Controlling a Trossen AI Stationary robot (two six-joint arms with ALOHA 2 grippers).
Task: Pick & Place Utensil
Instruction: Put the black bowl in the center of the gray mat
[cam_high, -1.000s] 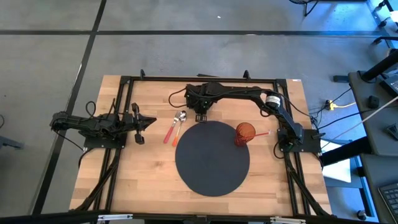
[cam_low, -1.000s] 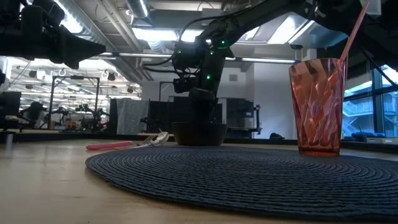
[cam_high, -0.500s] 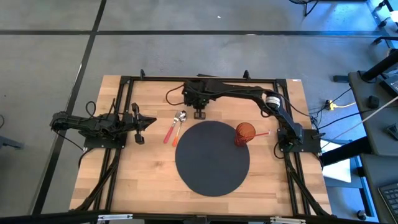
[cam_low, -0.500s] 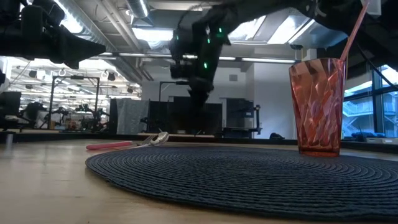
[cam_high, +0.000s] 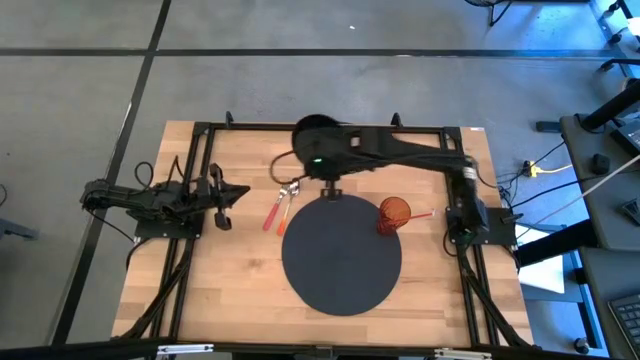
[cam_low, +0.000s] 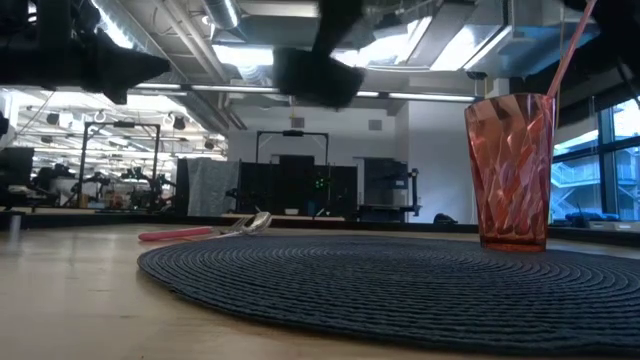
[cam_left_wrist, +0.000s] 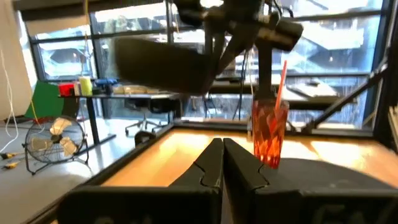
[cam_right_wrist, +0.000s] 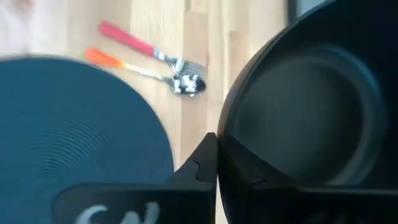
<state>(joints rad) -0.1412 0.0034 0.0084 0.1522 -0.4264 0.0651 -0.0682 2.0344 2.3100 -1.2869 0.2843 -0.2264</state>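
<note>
A black bowl (cam_high: 314, 128) hangs high over the table's far middle in my right gripper (cam_high: 319, 152), which is shut on it; it also shows in the low view as the bowl (cam_low: 315, 75). A pink-handled fork (cam_right_wrist: 134, 42) and an orange-handled spoon (cam_right_wrist: 124, 64) lie side by side on the wood, left of the round dark placemat (cam_high: 340, 260). In the high view their heads sit partly under the arm, the handles (cam_high: 274, 214) clear of it. My left gripper (cam_high: 222, 196) rests shut at the table's left. My right gripper holds the bowl by its rim (cam_right_wrist: 219, 146), coming at it from above. One finger (cam_right_wrist: 200, 167) lies against the outside of the wall; the other is inside the bowl. The bowl is lifted clear of the table, with its hollow (cam_right_wrist: 305, 118) facing the wrist camera.
A red ribbed tumbler (cam_high: 393, 214) with a pink straw stands on the placemat's right edge. A black frame (cam_high: 200, 150) borders the table. Bare wood (cam_high: 230, 290) lies left of and in front of the mat.
My right gripper has risen from the table just beyond the mat's far edge, carrying the bowl with it. The bowl, which stood on the wood a second ago, now hangs high above it and a little nearer the far edge. The utensils have stayed put.
</note>
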